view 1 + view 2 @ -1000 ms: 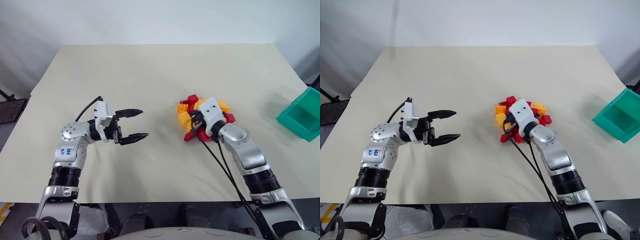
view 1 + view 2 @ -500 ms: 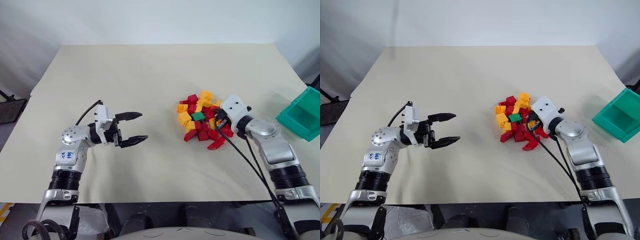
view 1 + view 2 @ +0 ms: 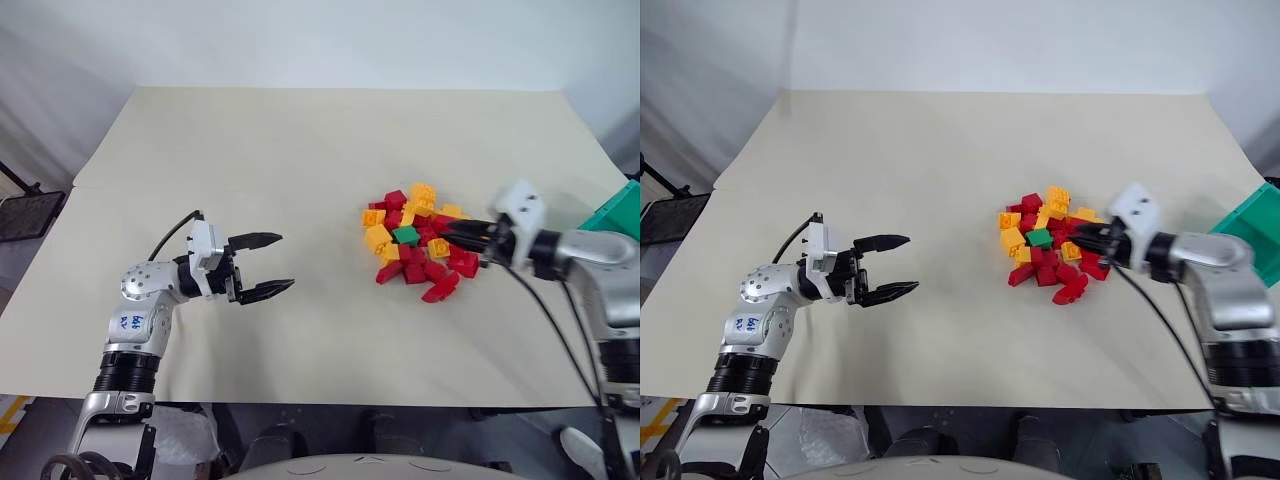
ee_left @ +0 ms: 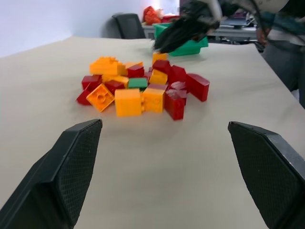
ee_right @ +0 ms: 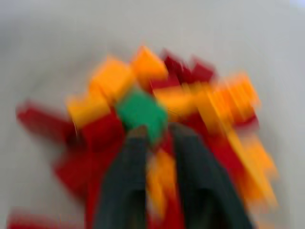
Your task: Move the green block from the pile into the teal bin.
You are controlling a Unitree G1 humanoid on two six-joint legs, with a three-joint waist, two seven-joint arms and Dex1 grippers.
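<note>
The beige surface carries everything. The teal bin stands at its right edge, behind the right claw and well apart from the bricks. The pile of red and yellow bricks lies in front of the right claw, between the two claws. The green block sits on top of the pile near its middle, touching red and yellow bricks around it.

The right claw points to the left, over the right side of the pile. In the right wrist view its two fingers stand a little apart, with a narrow gap, and nothing is between them. The fingertips are just beside the green block; I cannot tell if they touch it.

The left claw hangs above the bare surface, well apart from the pile, and points to it. Its fingers are spread wide and hold nothing.
</note>
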